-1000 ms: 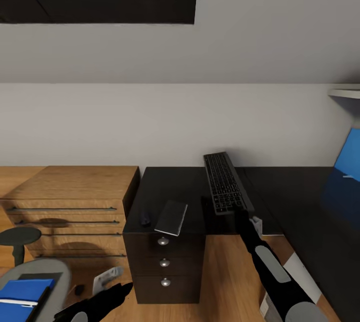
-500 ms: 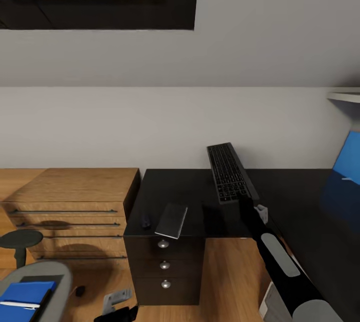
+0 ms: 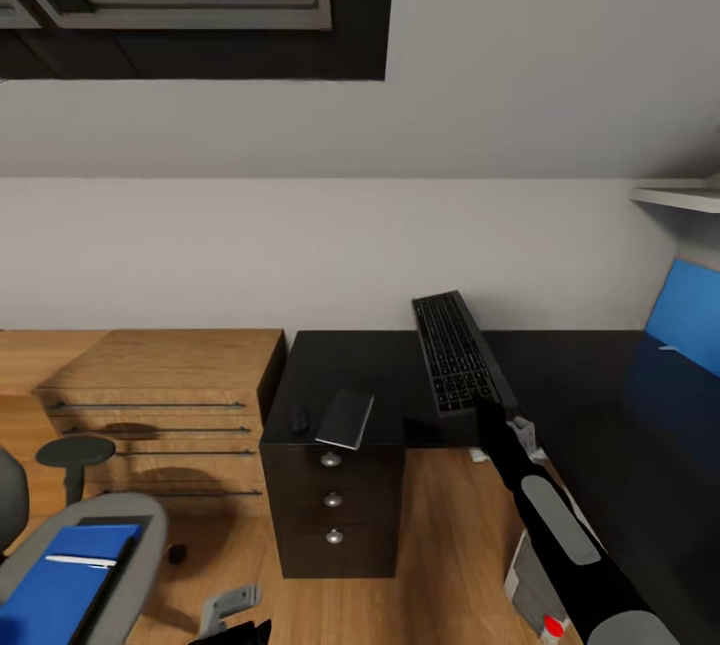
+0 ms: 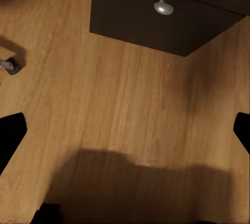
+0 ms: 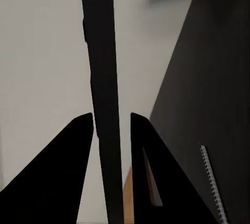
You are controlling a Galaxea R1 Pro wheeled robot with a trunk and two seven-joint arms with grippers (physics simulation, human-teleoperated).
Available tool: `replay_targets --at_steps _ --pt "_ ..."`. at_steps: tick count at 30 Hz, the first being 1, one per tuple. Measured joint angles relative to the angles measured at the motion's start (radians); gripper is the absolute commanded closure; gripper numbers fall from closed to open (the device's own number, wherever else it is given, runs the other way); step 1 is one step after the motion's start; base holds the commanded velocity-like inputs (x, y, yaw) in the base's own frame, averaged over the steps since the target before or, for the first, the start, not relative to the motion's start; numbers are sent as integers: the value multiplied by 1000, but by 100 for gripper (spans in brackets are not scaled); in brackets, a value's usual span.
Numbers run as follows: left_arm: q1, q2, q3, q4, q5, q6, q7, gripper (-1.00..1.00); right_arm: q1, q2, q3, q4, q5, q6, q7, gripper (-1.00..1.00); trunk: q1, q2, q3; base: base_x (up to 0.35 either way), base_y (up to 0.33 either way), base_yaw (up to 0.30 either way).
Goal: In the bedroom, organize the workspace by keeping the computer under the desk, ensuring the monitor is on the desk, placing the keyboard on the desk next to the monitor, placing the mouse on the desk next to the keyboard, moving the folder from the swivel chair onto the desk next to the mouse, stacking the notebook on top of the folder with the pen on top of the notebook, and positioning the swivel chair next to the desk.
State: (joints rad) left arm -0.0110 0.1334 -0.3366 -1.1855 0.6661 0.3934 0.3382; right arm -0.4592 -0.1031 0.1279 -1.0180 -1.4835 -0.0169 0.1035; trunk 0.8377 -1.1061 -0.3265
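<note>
Now the right gripper [image 3: 487, 408] is clamped on the near end of the keyboard [image 3: 455, 352], which hangs tilted above the desk [image 3: 400, 365] by its front edge, its far end toward the wall; the notebook [image 3: 345, 419] lies at the desk's left front corner. Compared with 1 second ago, the keyboard is lifted higher and the view has drawn back from the desk. By the wrist view, the left gripper [image 4: 125, 135] has its fingers spread wide over the floor [image 4: 130, 109].

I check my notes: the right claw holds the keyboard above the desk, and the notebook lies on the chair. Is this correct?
One mistake: the notebook lies on the desk, not the chair; the head view shows it. The right claw does hold the keyboard above the desk.
</note>
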Motion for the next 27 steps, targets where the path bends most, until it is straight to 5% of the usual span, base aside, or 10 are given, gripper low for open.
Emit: replay_targets --at_steps 19,27 --pt "0 -1 0 0 2 -37 6 -100 4 4 0 4 -3 -1 10 100 -73 133 60 -338 0 -2" --pt "0 -1 -1 0 2 -37 6 -100 5 4 1 4 -4 -1 10 100 -104 189 83 -339 0 -169"
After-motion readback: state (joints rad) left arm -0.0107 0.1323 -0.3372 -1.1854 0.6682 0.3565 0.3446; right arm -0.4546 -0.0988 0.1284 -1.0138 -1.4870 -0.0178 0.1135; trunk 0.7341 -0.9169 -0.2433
